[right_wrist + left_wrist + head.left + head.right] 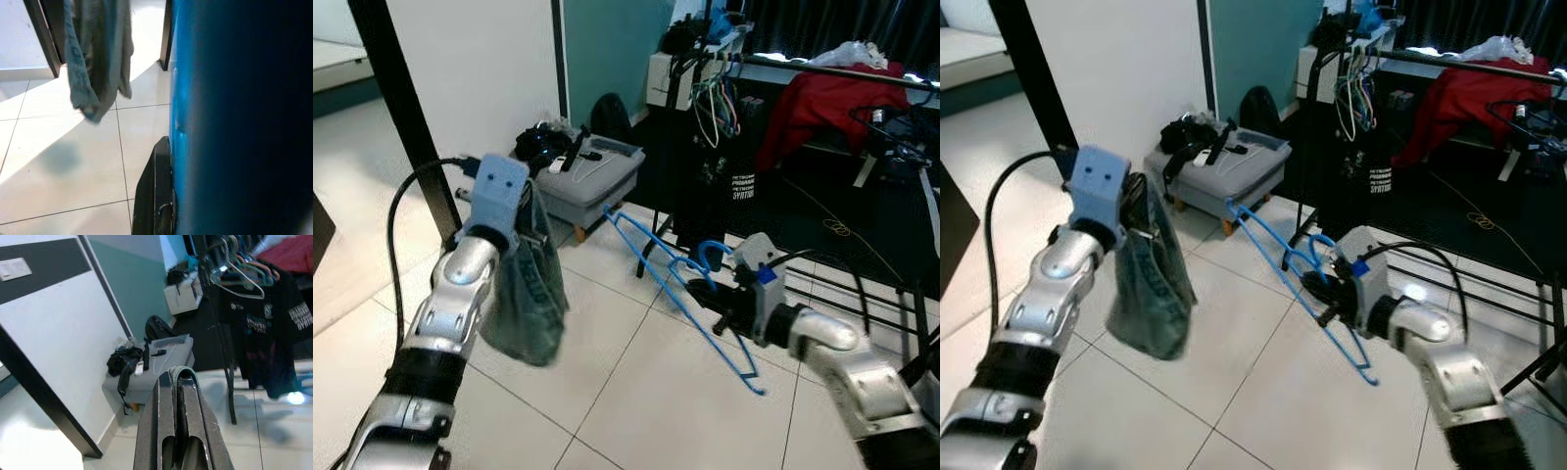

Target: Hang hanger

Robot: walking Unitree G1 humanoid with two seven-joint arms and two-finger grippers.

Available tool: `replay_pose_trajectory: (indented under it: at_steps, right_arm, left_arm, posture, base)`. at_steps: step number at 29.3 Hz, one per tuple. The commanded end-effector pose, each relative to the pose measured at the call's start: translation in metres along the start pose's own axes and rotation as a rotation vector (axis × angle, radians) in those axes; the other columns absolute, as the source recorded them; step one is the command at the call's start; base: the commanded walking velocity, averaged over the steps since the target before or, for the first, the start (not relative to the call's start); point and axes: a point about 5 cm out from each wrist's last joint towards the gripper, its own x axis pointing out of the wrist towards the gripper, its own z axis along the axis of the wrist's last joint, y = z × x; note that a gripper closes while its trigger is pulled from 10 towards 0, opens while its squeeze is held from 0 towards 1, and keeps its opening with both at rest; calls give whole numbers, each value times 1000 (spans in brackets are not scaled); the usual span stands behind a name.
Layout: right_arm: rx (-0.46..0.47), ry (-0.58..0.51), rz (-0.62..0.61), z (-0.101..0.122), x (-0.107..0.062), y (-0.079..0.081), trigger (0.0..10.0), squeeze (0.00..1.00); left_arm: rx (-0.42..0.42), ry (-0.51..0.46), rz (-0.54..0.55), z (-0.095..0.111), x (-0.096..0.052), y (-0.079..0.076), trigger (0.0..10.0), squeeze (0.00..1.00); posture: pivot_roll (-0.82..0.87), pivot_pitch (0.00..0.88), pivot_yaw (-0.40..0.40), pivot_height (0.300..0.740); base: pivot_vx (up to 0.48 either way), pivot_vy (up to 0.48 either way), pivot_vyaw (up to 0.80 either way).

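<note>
White floor tiles (636, 392) run underfoot, with a clothes rack (822, 73) ahead of both arms and dark shirts (266, 333) plus spare hangers (239, 274) already on its rail.

Your right gripper (724, 299) is clamped on the blue hanger (680, 294) near its hook end. The hanger's long wire frame sticks out sideways from the fingers, one corner toward the grey storage box (592, 176), the other low over the tiles. In the right wrist view the blue wire sits hard against one black finger (154, 196).

Your left gripper (178, 382) is pinched shut on a grey-green cloth (524, 294). A fold of it shows between the fingertips, and the rest hangs loose below the wrist.

The hanger is well short of the rail and below it, so my read is that the hanging step is not yet begun.

Risks to watch:
- The hook looks to curl close to your right fingers. If it faces the wrong way at the rail, it may not catch. I can't tell its exact facing.
- The long frame could snag the rack's upright post or the shirts on the lift.
- The grip is on thin wire, so a bump could make the hanger twist in the fingers.
- The cloth under your left gripper may swing into the hanger's path.
- Cables (842, 227) and rack legs lie on the floor beyond your right gripper; mind your footing.
</note>
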Motion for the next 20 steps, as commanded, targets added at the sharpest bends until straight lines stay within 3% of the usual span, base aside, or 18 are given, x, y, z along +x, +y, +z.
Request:
replay_pose_trajectory:
  at_steps: [1, 7, 9, 10, 12, 20]
  right_arm:
    - [-28, 27, 58, 6, -11, 0, 10000, 0]
    - [-43, 9, 160, 16, -16, 14, 10000, 0]
    - [-34, -34, 318, 27, -11, 43, 10000, 0]
    - [-34, -34, 318, 27, -11, 43, 10000, 0]
    - [-30, -55, 391, 33, -5, 60, 10000, 0]
    - [-26, -54, 388, 33, 2, 63, 10000, 0]
  left_arm:
    - [49, -3, -29, 3, 4, 2, 10000, 0]
    - [62, -18, -48, 8, 6, 1, 10000, 0]
    - [77, -9, -59, 5, 6, -3, 10000, 0]
    - [77, -9, -59, 5, 6, -3, 10000, 0]
    - [85, -1, -67, 2, 5, -7, 10000, 0]
    - [70, -6, -87, 2, 4, -15, 10000, 0]
  posture:
    - [-132, 23, 36, 740]
    - [-135, 29, 44, 740]
    - [-134, 35, 50, 740]
    - [-134, 35, 50, 740]
    - [-129, 39, 49, 740]
    - [-123, 42, 51, 740]
  base:
    - [0, 0, 0]
    - [0, 0, 0]
    - [0, 0, 0]
    - [0, 0, 0]
    - [0, 0, 0]
    - [0, 0, 0]
